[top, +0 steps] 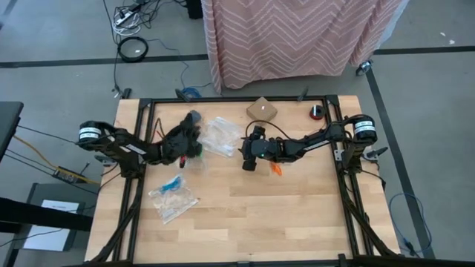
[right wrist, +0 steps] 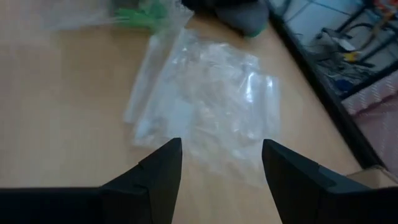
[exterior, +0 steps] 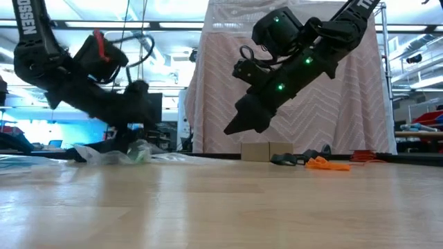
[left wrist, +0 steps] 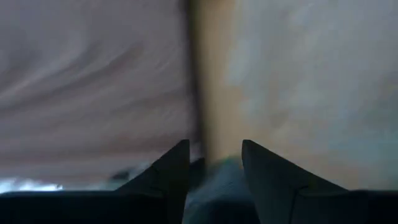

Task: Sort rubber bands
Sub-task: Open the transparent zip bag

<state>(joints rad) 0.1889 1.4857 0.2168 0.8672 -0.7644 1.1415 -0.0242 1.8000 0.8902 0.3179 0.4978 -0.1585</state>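
High view: left gripper at 11 o'clock, fingers spread, low by green bands. Right gripper near centre, released, nothing held; orange bands just beside arm. Blue bands in bag at 8 o'clock, probably sorted.

Low view: right gripper hangs clear above table; open room in front.

Right wrist: clear bag ahead, likely next target.

- Table: pale wood, smooth, visible grain.
- Zip bags: clear crinkled plastic, glossy.
- Orange rubber bands, just right of the table's centre: matt.
- Cloth, 12 o'clock: woven zigzag fabric.
- Small box: matt cardboard.
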